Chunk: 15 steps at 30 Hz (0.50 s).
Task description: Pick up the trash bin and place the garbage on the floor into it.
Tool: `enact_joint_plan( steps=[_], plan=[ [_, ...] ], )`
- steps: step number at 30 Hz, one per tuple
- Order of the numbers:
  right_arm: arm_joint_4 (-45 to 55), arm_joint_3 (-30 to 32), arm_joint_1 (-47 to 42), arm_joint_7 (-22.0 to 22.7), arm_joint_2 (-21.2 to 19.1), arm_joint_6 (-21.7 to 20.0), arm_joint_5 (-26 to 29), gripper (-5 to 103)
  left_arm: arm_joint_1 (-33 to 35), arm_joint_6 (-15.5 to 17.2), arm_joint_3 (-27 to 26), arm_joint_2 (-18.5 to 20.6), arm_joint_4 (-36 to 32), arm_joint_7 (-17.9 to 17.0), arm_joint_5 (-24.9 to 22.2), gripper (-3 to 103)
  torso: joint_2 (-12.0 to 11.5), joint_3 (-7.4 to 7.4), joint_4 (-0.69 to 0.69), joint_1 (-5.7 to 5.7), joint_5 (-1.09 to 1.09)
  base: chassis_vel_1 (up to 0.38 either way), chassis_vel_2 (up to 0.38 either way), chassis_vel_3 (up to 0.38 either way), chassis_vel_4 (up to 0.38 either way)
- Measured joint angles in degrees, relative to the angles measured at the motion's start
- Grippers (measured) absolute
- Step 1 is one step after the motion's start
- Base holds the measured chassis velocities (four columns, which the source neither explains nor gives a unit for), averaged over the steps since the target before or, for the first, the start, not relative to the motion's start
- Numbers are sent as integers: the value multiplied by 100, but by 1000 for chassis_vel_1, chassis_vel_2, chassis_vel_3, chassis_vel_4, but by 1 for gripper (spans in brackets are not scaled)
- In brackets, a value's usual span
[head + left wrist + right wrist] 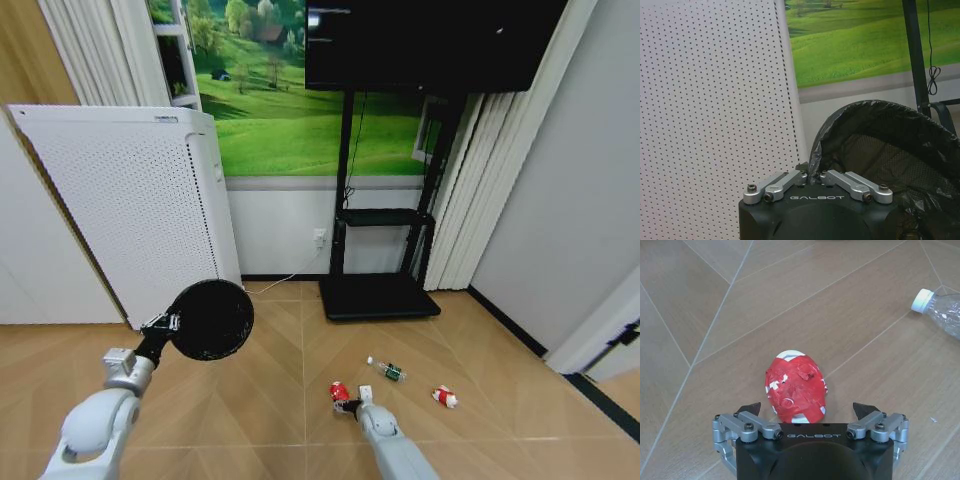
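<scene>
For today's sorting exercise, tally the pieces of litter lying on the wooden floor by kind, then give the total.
Crushed red metal can: 1
Small clear plastic bottle with green label: 1
Red-and-white packet: 1
Total: 3

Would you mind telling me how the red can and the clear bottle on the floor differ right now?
The red can is opaque and crushed, lying between the right gripper's open fingers; the clear bottle is see-through with a white cap and green label, lying apart, ungripped. Both rest on the floor.
</scene>
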Motion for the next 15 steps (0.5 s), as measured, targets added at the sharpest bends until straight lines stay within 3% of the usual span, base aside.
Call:
enact_joint_plan(
  steps=[15],
  plan=[
    [-475, 50, 287, 33, 201, 336, -338, 100, 125, 4, -120, 16, -122, 17, -46, 3, 0, 0, 0, 0, 0, 0, 0, 0, 0]
  ],
)
